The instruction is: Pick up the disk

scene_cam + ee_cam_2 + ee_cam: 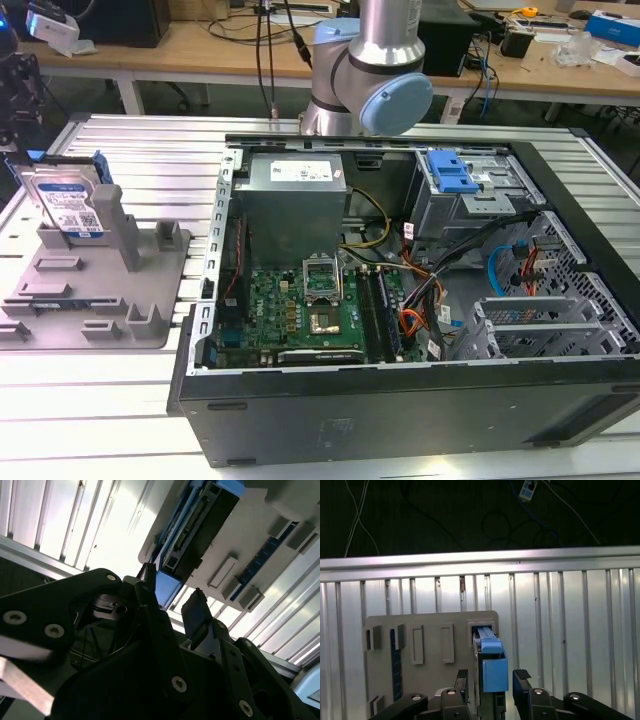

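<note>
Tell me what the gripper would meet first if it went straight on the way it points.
Most likely the disk, standing on edge in the grey holder. In the first wrist view the open gripper points at its blue-railed edge, one finger to each side; depth is unclear.
</note>
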{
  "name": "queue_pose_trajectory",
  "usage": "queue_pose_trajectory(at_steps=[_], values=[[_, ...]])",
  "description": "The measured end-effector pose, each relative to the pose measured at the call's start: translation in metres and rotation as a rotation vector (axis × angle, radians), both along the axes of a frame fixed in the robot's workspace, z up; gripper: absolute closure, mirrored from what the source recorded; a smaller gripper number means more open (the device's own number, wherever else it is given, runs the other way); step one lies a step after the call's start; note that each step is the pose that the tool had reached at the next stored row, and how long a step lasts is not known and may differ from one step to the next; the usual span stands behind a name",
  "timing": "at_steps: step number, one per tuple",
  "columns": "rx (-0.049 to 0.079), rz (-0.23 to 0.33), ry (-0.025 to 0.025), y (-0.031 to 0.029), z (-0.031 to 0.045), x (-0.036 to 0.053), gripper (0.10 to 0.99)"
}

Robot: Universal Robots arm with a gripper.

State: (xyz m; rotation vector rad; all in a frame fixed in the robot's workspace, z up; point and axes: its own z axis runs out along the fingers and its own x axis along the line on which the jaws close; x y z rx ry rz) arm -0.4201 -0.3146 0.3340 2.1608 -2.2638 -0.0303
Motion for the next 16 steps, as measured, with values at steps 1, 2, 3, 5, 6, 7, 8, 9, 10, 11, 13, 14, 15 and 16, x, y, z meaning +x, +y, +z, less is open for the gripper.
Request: queue_pose_trajectory(at_steps=[1,2,3,5,6,7,8,9,10,11,13,14,15,16], values=[[0.000,0.000,0.0001,0.0000,-0.0011,-0.0001,0.604],[0.000,0.000,0.0000,0.0000,-0.0018,-0.0002,0.604],[0.000,0.000,0.0001,0.0000,-0.0029,-0.0004,0.604],[0.000,0.000,0.0001,0.0000,-0.0047,-0.0008,0.604],[0.000,0.000,0.0001,0.0000,-0.0055,-0.0011,0.604],[0.000,0.000,0.0001,0.0000,-0.0063,-0.0013,0.604],[0.000,0.000,0.0001,0.0000,-0.0071,-0.0014,0.604],[0.000,0.000,0.0001,0.0000,-0.0083,-0.0015,0.604],[0.000,0.000,0.0001,0.0000,-0.0094,-0.0016,0.604],[0.000,0.000,0.0001,0.0000,-0.0101,-0.0016,0.604],[0.000,0.000,0.0001,0.0000,-0.0118,-0.0016,0.604],[0.000,0.000,0.0002,0.0000,-0.0133,-0.0016,0.604],[0.000,0.000,0.0001,0.0000,-0.0144,-0.0016,0.604],[0.000,0.000,0.0001,0.0000,-0.0157,-0.0016,0.604]])
